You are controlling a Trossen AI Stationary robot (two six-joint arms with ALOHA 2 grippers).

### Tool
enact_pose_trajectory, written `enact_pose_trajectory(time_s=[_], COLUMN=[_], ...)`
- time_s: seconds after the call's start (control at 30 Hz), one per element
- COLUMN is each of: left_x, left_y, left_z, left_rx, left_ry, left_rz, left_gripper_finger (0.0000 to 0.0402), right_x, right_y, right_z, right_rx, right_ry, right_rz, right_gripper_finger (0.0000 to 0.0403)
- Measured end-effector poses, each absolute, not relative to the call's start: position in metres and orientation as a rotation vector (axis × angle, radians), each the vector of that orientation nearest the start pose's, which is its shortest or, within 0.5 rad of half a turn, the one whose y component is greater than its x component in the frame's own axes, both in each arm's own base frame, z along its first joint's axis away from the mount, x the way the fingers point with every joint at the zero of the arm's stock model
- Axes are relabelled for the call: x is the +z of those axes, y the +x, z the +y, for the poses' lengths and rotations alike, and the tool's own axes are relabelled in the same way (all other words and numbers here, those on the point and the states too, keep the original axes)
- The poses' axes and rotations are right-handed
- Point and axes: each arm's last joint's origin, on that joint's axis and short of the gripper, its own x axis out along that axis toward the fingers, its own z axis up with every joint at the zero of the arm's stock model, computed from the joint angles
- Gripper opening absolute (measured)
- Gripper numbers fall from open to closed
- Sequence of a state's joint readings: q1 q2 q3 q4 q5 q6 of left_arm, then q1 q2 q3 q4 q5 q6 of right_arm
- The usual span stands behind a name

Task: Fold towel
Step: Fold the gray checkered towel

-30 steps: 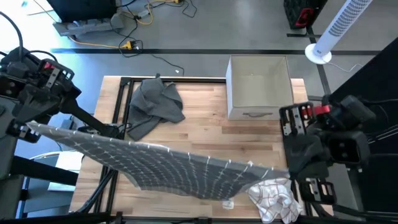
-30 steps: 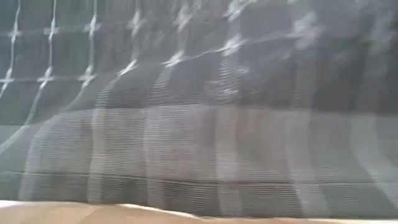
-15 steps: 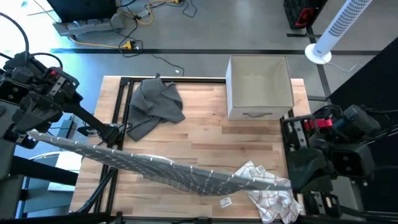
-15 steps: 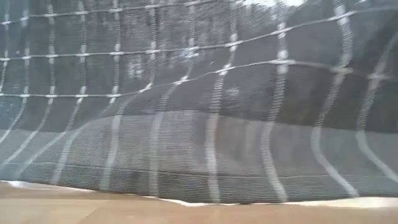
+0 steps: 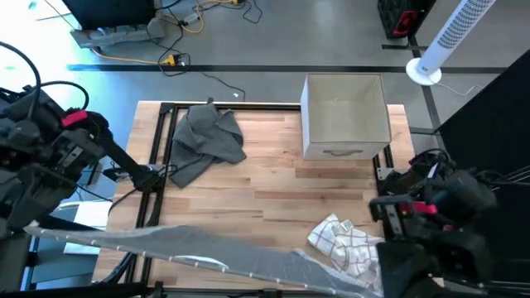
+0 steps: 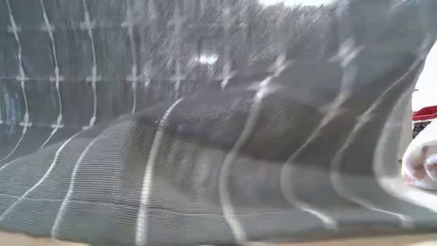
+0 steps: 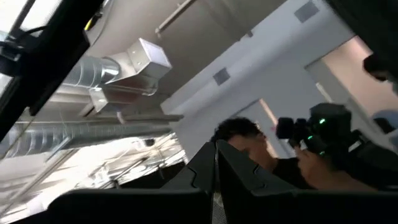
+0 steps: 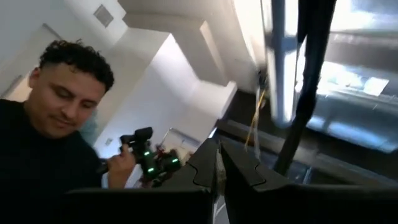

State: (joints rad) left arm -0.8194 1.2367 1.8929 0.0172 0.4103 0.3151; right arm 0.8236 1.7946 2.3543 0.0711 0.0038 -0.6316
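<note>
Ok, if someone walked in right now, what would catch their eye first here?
Most likely the grey checked towel, stretched in a long band across the table's near edge between the left gripper and the right gripper; it fills almost the whole low view. After that, a crumpled grey cloth at the far left of the wooden table, a white checked cloth near right, and a beige box at the far right.

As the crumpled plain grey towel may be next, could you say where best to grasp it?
On the plain grey towel, probably the corner trailing toward the near left, from above: it lies flatter than the bunched folds. Left gripper and right gripper hold the gridded towel.
</note>
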Motion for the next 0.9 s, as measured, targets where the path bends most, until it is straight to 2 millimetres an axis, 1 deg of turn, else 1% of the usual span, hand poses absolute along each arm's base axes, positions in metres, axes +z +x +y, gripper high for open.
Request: enact_pose_trajectory(time_s=[0.27, 0.37, 0.43, 0.5, 0.6, 0.7, 0.77, 0.83, 0.9], left_x=[0.621, 0.625, 0.626, 0.626, 0.625, 0.622, 0.618, 0.611, 0.604], left_y=[0.108, 0.106, 0.105, 0.102, 0.097, 0.097, 0.101, 0.107, 0.115], left_z=[-0.152, -0.156, -0.156, -0.153, -0.143, -0.133, -0.13, -0.129, -0.129], left_rx=[-1.047, -1.005, -0.979, -0.93, -0.843, -0.756, -0.725, -0.716, -0.74], left_ry=[0.184, 0.212, 0.249, 0.302, 0.367, 0.402, 0.425, 0.454, 0.455], left_rz=[-0.82, -0.797, -0.786, -0.776, -0.727, -0.633, -0.572, -0.503, -0.425], left_gripper_finger=[0.0001, 0.0001, 0.0001, 0.0001, 0.0001, 0.0001, 0.0001, 0.0001, 0.0001], right_x=[0.601, 0.601, 0.601, 0.603, 0.606, 0.604, 0.601, 0.596, 0.589], right_y=[0.217, 0.216, 0.216, 0.215, 0.216, 0.223, 0.23, 0.239, 0.251], right_z=[0.249, 0.25, 0.25, 0.247, 0.238, 0.228, 0.219, 0.206, 0.193], right_rx=[0.548, 0.543, 0.491, 0.371, 0.162, 0.0, -0.092, -0.112, -0.012], right_ry=[-0.383, -0.399, -0.422, -0.429, -0.396, -0.364, -0.318, -0.278, -0.232], right_rz=[-0.867, -0.873, -0.861, -0.81, -0.7, -0.579, -0.479, -0.377, -0.317], right_gripper_finger=[0.0, 0.0, 0.0, 0.0, 0.0, 0.0, 0.0, 0.0, 0.0])
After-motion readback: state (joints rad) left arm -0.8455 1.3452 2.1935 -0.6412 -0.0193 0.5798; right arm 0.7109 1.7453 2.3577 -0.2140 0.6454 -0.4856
